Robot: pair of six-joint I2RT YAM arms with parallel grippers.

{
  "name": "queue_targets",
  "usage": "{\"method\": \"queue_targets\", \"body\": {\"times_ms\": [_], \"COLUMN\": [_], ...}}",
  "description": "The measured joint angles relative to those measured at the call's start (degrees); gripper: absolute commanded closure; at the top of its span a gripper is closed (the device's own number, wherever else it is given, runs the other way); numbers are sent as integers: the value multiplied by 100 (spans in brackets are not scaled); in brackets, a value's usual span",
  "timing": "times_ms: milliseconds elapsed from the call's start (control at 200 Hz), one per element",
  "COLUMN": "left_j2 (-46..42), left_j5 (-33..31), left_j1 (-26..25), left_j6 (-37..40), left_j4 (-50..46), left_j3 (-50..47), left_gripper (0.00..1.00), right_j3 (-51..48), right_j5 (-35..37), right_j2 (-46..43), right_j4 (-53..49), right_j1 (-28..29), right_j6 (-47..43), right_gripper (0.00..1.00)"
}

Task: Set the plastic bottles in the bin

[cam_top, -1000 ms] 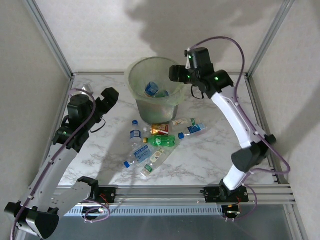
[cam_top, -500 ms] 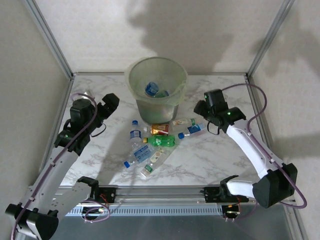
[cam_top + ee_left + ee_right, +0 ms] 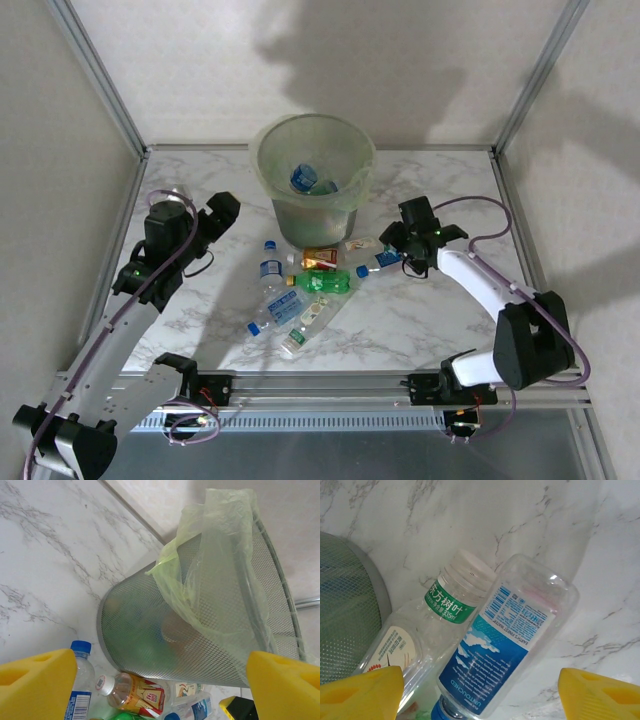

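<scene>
Your right gripper (image 3: 480, 692) has its yellow pads (image 3: 362, 687) spread wide at the lower corners of the right wrist view, clamped on nothing. That spread reads as set to straddle a bottle lying on its side. Between the pads, at lower centre, lies the blue-labelled bottle (image 3: 505, 635), its cap toward the bottom edge and its base toward the upper right, so the fingers would close roughly across its body. Touching its left flank is the white-capped bottle (image 3: 435, 620), and the left pad sits over that neighbour, so you may catch both or nudge one aside. At the left edge of this view is the mesh wall of the bin (image 3: 345, 595), just beside both bottles. Your left gripper (image 3: 160, 687) is also open and empty, facing the bin's side in its wrist view, probably kept clear of the working arm. From above, two bottles in the bin (image 3: 305, 178) show near the top centre, and the heap of bottles (image 3: 305, 285) lies on the table (image 3: 420, 310) just below it.
</scene>
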Motion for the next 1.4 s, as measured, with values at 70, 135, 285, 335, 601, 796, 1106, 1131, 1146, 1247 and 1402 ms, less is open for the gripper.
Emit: {"method": "queue_targets", "body": {"times_ms": [70, 135, 285, 335, 601, 796, 1106, 1131, 1146, 1247, 1402], "left_j2": [0, 0, 2, 2, 7, 7, 7, 7, 7, 7, 7], "left_j5": [0, 0, 2, 2, 4, 7, 7, 4, 4, 9, 24], "left_j1": [7, 15, 15, 15, 15, 15, 15, 15, 15, 15, 15], "left_j6": [0, -2, -2, -2, -2, -2, -2, -2, -2, -2, -2], "left_j4": [17, 17, 66, 90, 116, 118, 118, 118, 118, 120, 120], "left_j3": [-13, -26, -48, -57, -114, -114, -122, -122, -125, -125, -122], "left_gripper": [13, 13, 13, 13, 13, 13, 13, 13, 13, 13, 13], "right_j3": [-39, -92, -271, -319, -365, -367, -382, -389, -393, -407, -444], "right_j5": [-42, -57, -109, -153, -264, -299, -197, -186, -179, -129, 15], "right_j2": [92, 175, 354, 407, 769, 1064, 1292, 1292, 1292, 1290, 1165], "right_j4": [74, 127, 247, 286, 682, 866, 833, 831, 826, 782, 758], "right_j1": [0, 0, 0, 0, 0, -11, -15, -15, -15, -15, -17], "right_j6": [109, 188, 330, 365, 431, 413, 267, 251, 251, 190, 33], "right_gripper": [19, 19, 19, 19, 16, 16, 32, 34, 35, 40, 47]}}
